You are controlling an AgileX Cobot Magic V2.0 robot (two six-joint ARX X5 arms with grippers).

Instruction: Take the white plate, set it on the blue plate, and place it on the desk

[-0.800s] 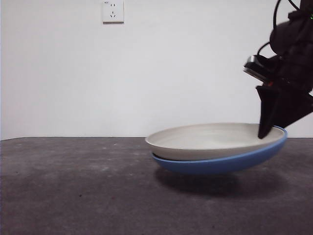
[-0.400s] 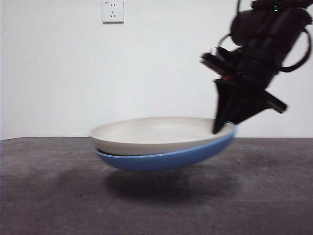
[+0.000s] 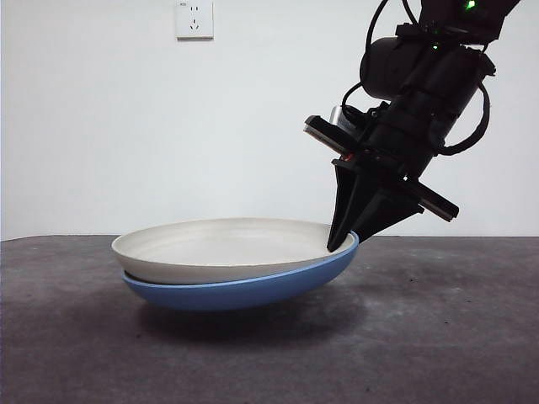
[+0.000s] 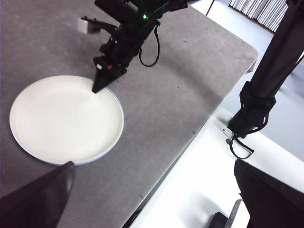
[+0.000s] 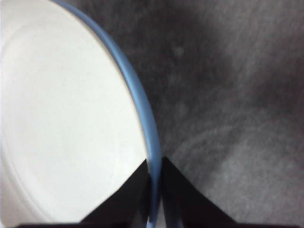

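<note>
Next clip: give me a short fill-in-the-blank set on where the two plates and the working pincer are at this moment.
1. The white plate lies inside the ____ plate.
2. The right pincer is shut on the stacked plates' ____.
3. In the front view, the gripped side of the blue plate is tilted ____ than the far side.
4. The left pincer holds ____.

Missing words: blue; rim; higher; nothing

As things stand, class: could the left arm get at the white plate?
Probably yes. The left gripper hangs open above the desk, with most of the white plate uncovered; only the right gripper, clamped on both plates' rims, blocks one edge.
</note>
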